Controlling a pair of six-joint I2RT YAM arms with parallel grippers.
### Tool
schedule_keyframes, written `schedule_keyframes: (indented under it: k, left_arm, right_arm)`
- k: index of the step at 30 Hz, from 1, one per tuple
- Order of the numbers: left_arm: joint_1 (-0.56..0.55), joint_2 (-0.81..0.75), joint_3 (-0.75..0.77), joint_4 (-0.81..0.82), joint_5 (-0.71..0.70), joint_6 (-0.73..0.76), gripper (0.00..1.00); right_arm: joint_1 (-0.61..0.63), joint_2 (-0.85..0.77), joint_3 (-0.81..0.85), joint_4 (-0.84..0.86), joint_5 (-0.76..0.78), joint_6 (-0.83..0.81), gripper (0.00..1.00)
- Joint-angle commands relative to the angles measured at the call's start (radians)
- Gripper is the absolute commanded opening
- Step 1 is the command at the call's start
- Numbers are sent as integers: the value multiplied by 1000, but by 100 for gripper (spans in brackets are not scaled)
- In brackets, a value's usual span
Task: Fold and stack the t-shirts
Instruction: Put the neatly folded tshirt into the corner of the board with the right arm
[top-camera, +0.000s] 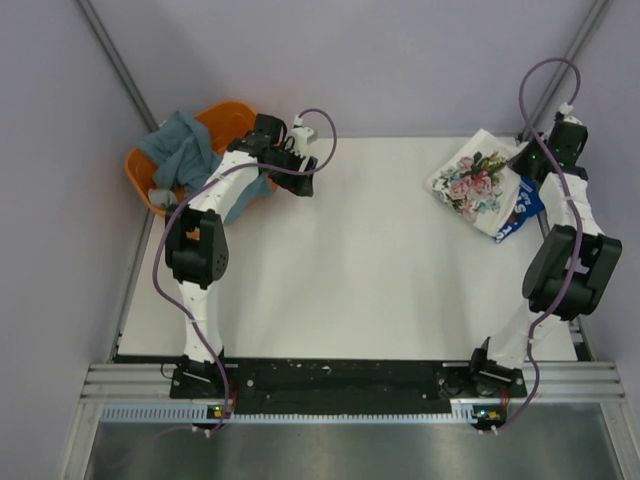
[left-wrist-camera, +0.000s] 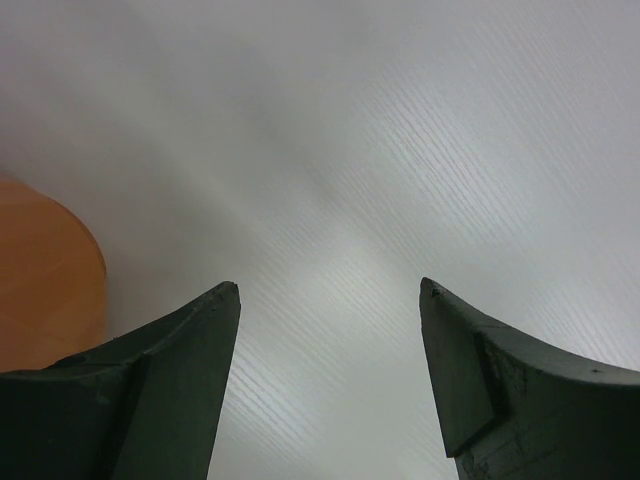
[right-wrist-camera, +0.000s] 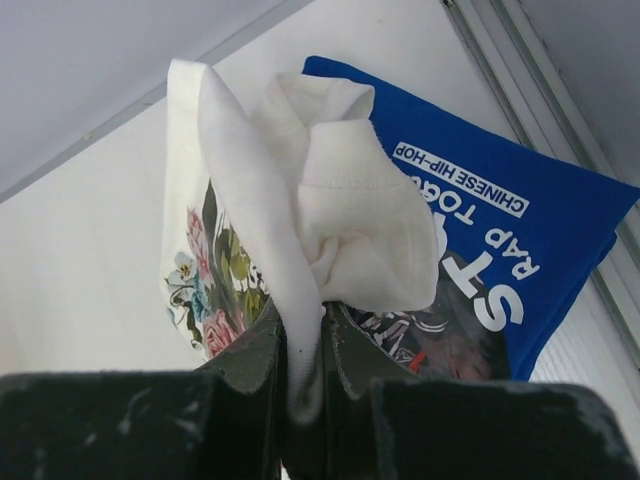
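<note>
A: How many cloth things do you count, and where do they lie?

B: Two t-shirts, both at the far right corner of the table (top-camera: 350, 280). The white shirt (top-camera: 472, 180) is soft, with a pink and red flower print, and it lies on top of the blue shirt (top-camera: 527, 208). There is also a crumpled grey-teal cloth (top-camera: 180, 150) that hangs in and over the one orange basket (top-camera: 230, 118) at the far left corner.

A: How does the right tool stand?

B: The right tool (right-wrist-camera: 303, 325) has its two dark fingers pressed together on a bunched fold of the white shirt. The fold is plain white and rises in soft wrinkles above the fingers.

A: And the other one?

B: The left tool (left-wrist-camera: 330, 290) has its fingers well apart, with nothing between them. It is above bare table, which is white with a fine lined grain. The smooth, rounded wall of the basket shows at the left edge of that wrist view.

A: What is hard to make out?

B: From above, only one corner of the blue shirt comes out from under the white one. In the right wrist view its white lettering (right-wrist-camera: 460, 180) is upside down and partly covered; I can read "CHINESE HIP-HOP", and the rest is cut off. The basket is partly hidden by the cloth and by the left arm (top-camera: 200, 250), so I cannot tell if the cloth is one piece or several.
</note>
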Motion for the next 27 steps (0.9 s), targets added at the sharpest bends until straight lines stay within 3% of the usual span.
schedule_keyframes:
  k: [1, 12, 27]
  left_arm:
    - [3, -9, 0, -1, -6, 14, 77]
    - [1, 1, 16, -14, -14, 17, 77]
    - [1, 6, 26, -17, -19, 23, 77]
  right_arm:
    - [-30, -40, 4, 106, -44, 23, 0]
    - [-21, -96, 63, 137, -147, 122, 0]
    - [-14, -132, 133, 95, -110, 144, 0]
